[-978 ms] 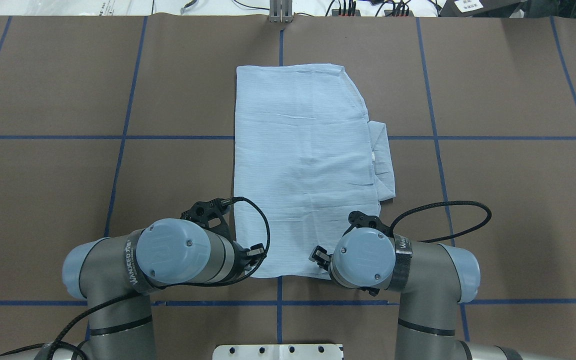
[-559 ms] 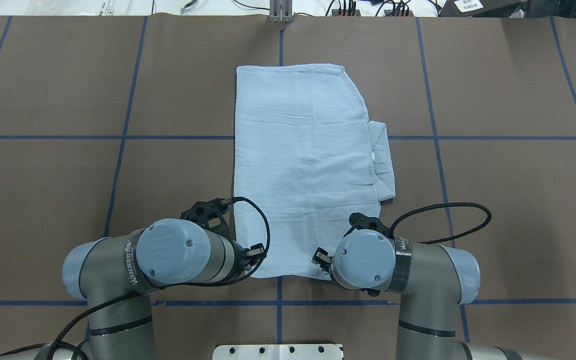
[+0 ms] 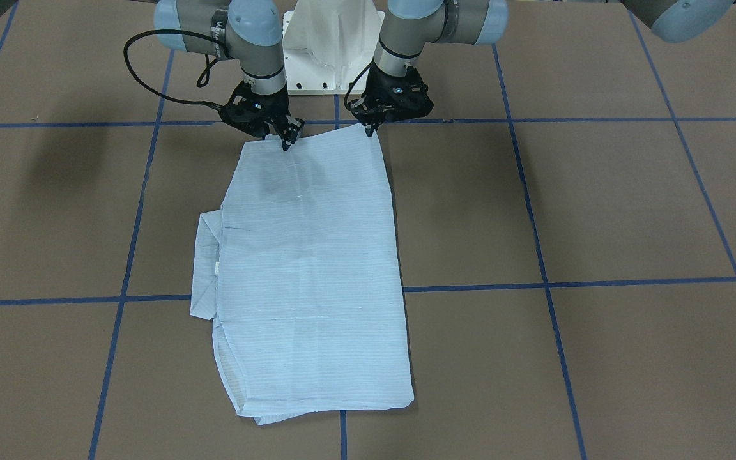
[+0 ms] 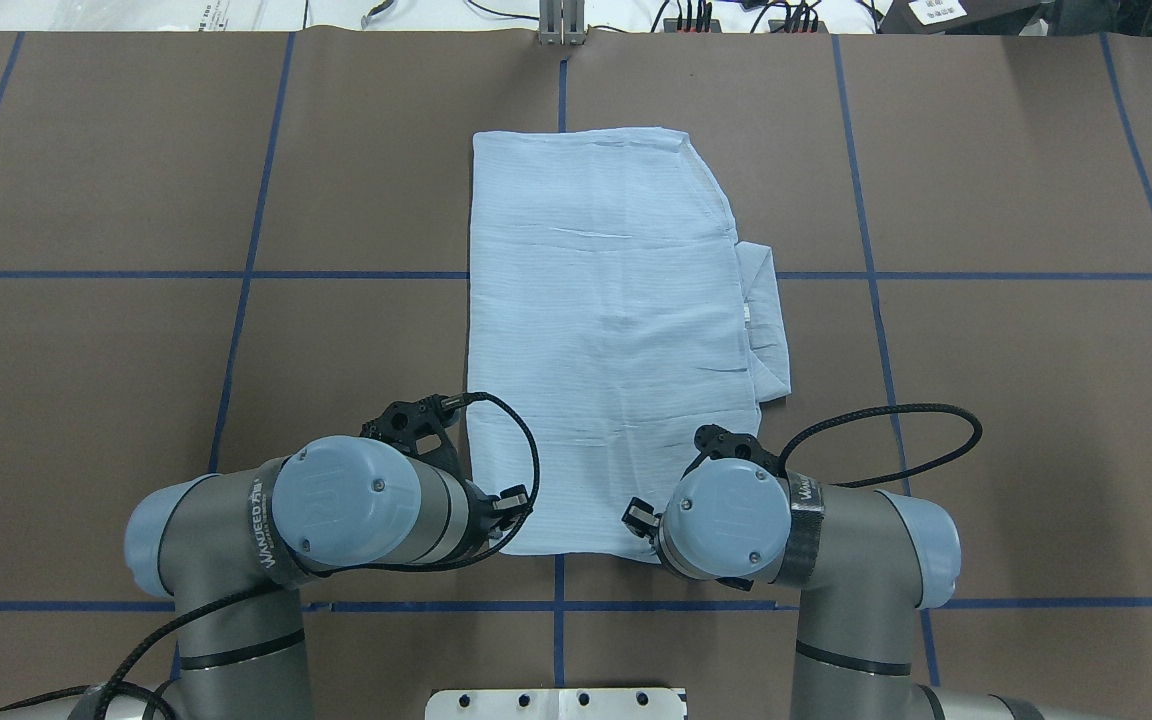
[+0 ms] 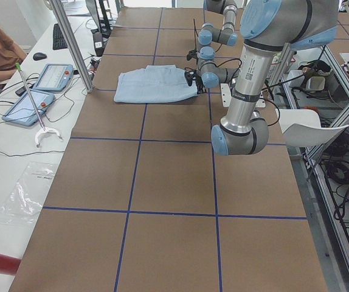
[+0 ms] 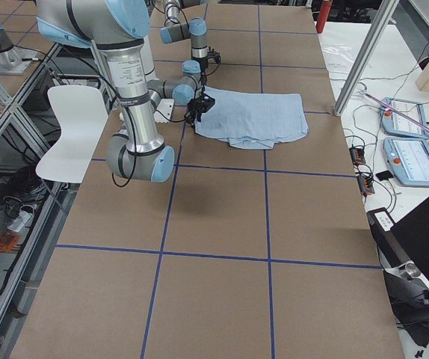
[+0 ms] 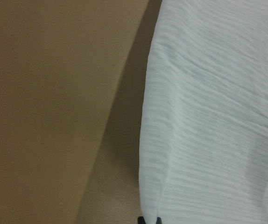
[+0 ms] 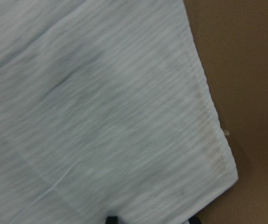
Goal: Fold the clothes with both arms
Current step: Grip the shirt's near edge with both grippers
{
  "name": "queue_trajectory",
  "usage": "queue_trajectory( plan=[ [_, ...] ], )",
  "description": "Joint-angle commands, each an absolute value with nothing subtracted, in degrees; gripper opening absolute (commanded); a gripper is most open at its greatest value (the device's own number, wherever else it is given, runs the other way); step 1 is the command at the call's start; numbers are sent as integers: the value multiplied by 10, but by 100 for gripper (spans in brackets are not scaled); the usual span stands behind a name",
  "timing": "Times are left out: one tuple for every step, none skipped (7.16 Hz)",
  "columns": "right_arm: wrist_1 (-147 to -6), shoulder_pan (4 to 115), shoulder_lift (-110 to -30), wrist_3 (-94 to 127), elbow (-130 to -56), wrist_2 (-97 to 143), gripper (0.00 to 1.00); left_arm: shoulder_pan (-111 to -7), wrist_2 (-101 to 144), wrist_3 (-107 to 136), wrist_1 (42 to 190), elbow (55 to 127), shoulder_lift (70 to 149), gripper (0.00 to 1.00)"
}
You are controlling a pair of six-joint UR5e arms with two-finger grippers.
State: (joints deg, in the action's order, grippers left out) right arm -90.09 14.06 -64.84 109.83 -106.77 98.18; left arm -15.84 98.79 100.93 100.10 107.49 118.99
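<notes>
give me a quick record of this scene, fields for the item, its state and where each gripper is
item: shirt, pale blue
state: folded into a long rectangle, lying flat on the table, with a folded bit sticking out on the robot's right
left gripper: at the shirt's near left corner, tips almost together on the edge
right gripper: at the near right corner, tips apart over the cloth
stage: next fold not yet begun
</notes>
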Motion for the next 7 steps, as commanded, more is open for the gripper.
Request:
queue_trajectory(
  plan=[
    [-901, 148, -647, 1102, -1088, 982, 0, -159, 988, 1009, 1001, 1074, 1189, 0],
    [-901, 152, -647, 1102, -1094, 983, 0, -160, 988, 1009, 1001, 1074, 1189, 0],
    [-901, 152, -647, 1102, -1094, 983, 0, -161, 988, 1009, 1001, 1074, 1189, 0],
    [-901, 152, -646, 1102, -1095, 984, 0, -163, 988, 1009, 1001, 1075, 1189, 0],
    [-901, 151, -647, 1101, -1103, 988, 0, -163, 991, 1009, 999, 1079, 1189, 0],
    [-901, 151, -650, 1100, -1126, 991, 0, -164, 992, 1010, 997, 1085, 1187, 0],
    [-901, 152, -655, 1100, -1150, 1000, 0, -163, 992, 1010, 995, 1108, 1180, 0]
  ],
)
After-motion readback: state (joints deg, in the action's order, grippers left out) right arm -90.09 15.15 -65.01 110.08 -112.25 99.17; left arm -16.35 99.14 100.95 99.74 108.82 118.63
